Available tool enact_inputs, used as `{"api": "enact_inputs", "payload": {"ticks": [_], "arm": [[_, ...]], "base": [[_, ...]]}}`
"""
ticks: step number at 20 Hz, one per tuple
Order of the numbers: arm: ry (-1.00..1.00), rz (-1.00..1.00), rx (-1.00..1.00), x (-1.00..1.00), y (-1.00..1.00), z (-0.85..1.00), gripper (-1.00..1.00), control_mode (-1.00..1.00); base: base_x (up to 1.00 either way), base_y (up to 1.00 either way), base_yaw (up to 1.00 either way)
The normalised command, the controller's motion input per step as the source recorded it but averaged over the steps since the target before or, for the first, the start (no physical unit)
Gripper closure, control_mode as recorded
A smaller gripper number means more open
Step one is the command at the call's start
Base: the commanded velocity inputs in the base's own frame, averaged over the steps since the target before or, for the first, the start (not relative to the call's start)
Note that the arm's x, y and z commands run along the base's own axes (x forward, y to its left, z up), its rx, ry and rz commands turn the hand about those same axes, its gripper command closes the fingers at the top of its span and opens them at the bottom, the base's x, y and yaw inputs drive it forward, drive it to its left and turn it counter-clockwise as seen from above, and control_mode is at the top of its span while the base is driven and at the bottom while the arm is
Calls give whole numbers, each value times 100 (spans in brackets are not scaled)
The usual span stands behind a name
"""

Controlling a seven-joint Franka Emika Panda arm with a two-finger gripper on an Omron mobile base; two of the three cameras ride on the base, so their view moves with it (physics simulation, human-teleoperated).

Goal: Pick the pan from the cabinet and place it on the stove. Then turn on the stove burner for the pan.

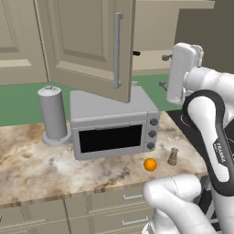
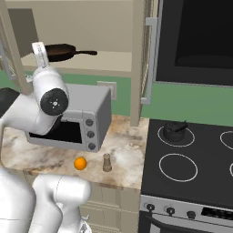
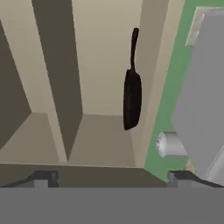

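Pan (image 2: 59, 52) sits on the open cabinet (image 2: 113, 59) shelf, handle toward 3 o'clock in the right base view. Gripper (image 3: 111, 178) faces it, jaws spread wide, holding nothing.

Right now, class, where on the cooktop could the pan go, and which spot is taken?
The front-left burner ring on the stove is bare, bordered by the knob panel in front. The rear-left ring behind it holds the small dark pot, so it is crowded. The pan sits on the cabinet shelf.
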Motion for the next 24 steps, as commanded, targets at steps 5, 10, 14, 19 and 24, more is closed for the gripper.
{"api": "enact_inputs", "payload": {"ticks": [5,10,14,19,24], "arm": [[0,27,13,45,26,-44,-100,-100],[0,23,9,53,37,-16,-100,-100],[3,23,4,54,23,0,-100,-100],[0,24,0,27,25,0,-100,-100],[0,22,0,2,37,0,-100,-100]], "base": [[0,0,0],[0,0,0],[0,0,0],[0,0,0],[0,0,0]]}}
